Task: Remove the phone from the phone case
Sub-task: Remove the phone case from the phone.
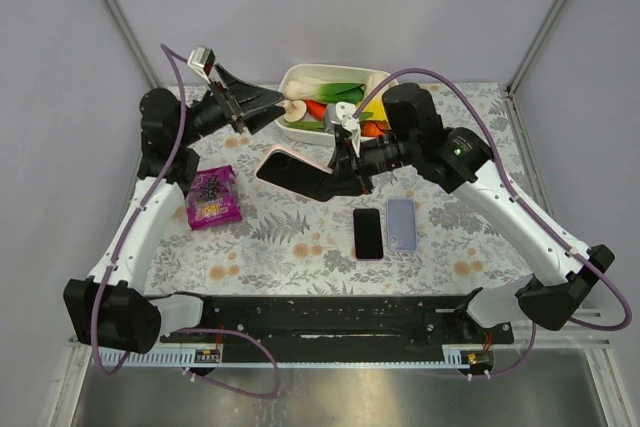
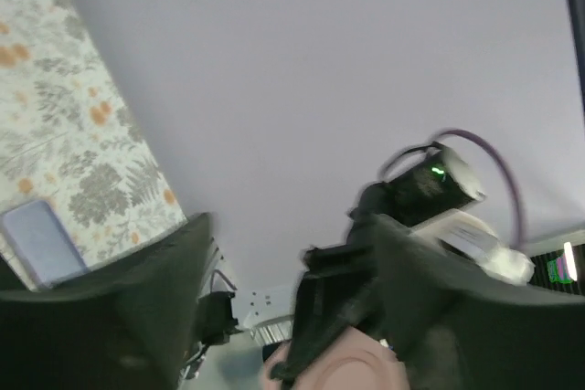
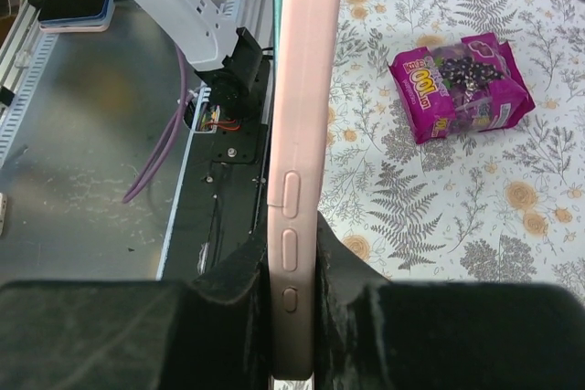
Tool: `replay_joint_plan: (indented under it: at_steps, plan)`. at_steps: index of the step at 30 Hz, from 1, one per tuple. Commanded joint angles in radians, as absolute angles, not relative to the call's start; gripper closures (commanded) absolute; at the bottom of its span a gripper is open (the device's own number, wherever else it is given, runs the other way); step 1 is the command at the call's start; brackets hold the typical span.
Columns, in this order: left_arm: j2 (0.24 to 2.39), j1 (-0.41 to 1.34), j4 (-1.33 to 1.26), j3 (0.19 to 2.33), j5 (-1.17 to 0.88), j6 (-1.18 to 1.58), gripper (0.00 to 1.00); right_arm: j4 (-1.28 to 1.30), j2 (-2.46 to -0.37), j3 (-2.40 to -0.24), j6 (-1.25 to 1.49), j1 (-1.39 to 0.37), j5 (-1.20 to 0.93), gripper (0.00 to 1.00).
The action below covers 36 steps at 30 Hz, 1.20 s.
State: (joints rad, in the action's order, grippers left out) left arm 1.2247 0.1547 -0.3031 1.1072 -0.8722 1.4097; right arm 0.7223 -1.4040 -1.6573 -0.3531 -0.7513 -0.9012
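A phone case, pink with a dark face turned up, hangs tilted above the table's middle. My right gripper is shut on its right end. In the right wrist view the pink case stands edge-on between the pads, side buttons showing, with my right gripper clamped on it. My left gripper hangs just behind the case's left end, open and apart from it. In the left wrist view my left gripper has its fingers spread, and a pink corner of the case lies low between them, blurred.
A dark phone and a lavender one lie side by side on the floral cloth. A purple snack bag lies at the left. A white bowl of vegetables stands at the back.
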Motion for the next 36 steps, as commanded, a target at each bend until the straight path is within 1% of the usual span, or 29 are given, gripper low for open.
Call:
replay_joint_plan:
  at_steps: [1,3,5,6,7,8,9,11,13,16,19,22,23,25,26,28,32,36]
  plan:
    - [1.196,0.130,-0.298,1.245,-1.058,1.132,0.09,0.588,-1.345,-1.628,-0.264,-0.715,-0.920,1.00]
    - [1.207,0.106,-0.177,1.282,-1.129,0.981,0.07,0.569,-1.335,-1.615,-0.230,-0.695,-0.916,1.00]
    - [1.230,0.092,0.104,1.374,-1.207,0.660,0.07,0.569,-1.327,-1.611,-0.218,-0.677,-0.916,1.00]
    - [1.244,0.089,0.320,1.447,-1.245,0.474,0.07,0.572,-1.318,-1.605,-0.213,-0.669,-0.911,1.00]
    - [1.264,0.084,0.617,1.579,-1.232,0.193,0.07,0.571,-1.310,-1.595,-0.218,-0.663,-0.913,1.00]
    - [1.278,0.089,0.831,1.657,-1.183,-0.074,0.06,0.574,-1.301,-1.586,-0.225,-0.661,-0.908,1.00]
    - [1.285,0.101,1.023,1.736,-1.133,-0.265,0.06,0.580,-1.292,-1.579,-0.233,-0.661,-0.907,1.00]
    - [1.273,0.107,1.190,1.796,-1.037,-0.498,0.06,0.597,-1.279,-1.562,-0.251,-0.661,-0.902,1.00]
    - [1.249,0.113,1.268,1.816,-1.003,-0.619,0.06,0.609,-1.273,-1.548,-0.265,-0.663,-0.897,1.00]
    - [1.229,0.173,1.356,1.845,-0.919,-0.735,0.06,0.621,-1.273,-1.540,-0.282,-0.660,-0.887,1.00]
    - [1.207,0.273,1.419,1.821,-0.844,-0.805,0.06,0.624,-1.270,-1.529,-0.296,-0.661,-0.871,1.00]
    - [1.187,0.389,1.405,1.754,-0.758,-0.802,0.07,0.630,-1.264,-1.520,-0.313,-0.661,-0.851,1.00]
    - [1.186,0.420,1.364,1.734,-0.735,-0.778,0.08,0.630,-1.262,-1.514,-0.316,-0.663,-0.845,1.00]
    - [1.189,0.458,1.315,1.710,-0.735,-0.750,0.14,0.627,-1.264,-1.506,-0.327,-0.661,-0.835,1.00]
    - [1.198,0.480,1.299,1.713,-0.736,-0.743,0.19,0.629,-1.262,-1.500,-0.333,-0.661,-0.828,1.00]
    - [1.222,0.508,1.292,1.732,-0.736,-0.736,0.25,0.627,-1.258,-1.482,-0.345,-0.663,-0.828,1.00]
    - [1.264,0.517,1.260,1.759,-0.736,-0.716,0.27,0.629,-1.238,-1.454,-0.351,-0.664,-0.834,1.00]
    - [1.282,0.517,1.239,1.770,-0.758,-0.698,0.38,0.637,-1.223,-1.440,-0.360,-0.663,-0.838,1.00]
